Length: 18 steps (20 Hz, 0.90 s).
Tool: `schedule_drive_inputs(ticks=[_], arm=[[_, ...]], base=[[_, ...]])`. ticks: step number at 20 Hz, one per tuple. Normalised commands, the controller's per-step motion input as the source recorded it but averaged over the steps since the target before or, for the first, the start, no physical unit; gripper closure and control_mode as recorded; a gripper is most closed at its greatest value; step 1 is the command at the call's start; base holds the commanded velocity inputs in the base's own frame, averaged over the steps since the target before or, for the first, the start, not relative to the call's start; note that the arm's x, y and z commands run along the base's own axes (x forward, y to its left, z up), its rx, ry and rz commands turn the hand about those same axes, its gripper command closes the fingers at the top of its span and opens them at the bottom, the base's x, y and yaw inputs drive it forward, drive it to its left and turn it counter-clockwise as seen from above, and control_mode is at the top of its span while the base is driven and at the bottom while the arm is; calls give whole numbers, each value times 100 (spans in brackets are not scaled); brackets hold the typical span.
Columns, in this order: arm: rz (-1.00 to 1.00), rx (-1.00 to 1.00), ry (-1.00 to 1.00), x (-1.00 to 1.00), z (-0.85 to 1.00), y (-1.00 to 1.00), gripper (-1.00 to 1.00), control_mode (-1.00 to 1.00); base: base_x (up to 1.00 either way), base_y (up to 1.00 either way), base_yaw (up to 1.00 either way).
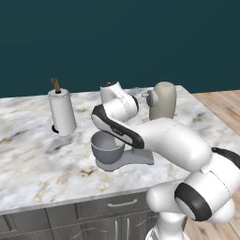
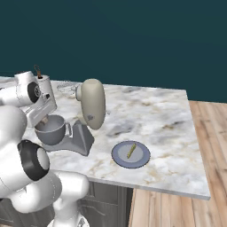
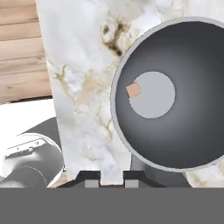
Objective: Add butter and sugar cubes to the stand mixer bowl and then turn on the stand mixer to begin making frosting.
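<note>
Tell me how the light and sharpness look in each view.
Left base view: soft, even light, slightly blurry; the paper-towel roll casts a faint shadow. Right base view: the plate edged by thin shadow, no glare. Hand view: crisp; the stand mixer bowl shades smoothly from dark wall to pale floor.

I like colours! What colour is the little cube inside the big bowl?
The cube is light tan, lying in the grey bowl. The hand view shows it best.

A glossy white robot arm (image 1: 178,145) of rounded segments, with black bands at its joints.
</note>
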Motion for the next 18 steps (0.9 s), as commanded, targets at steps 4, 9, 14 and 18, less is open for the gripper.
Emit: schedule_drive_inputs(ticks=[4, 9, 14, 18], arm=[[0, 0, 0, 41, -33, 21, 100, -100], [0, 1, 0, 38, -24, 21, 100, -100], [0, 1, 1, 42, -24, 13, 100, -100], [0, 0, 2, 18, -30, 0, 100, -100]], base=[[0, 0, 0], [0, 0, 0], [0, 0, 0], [0, 0, 0]])
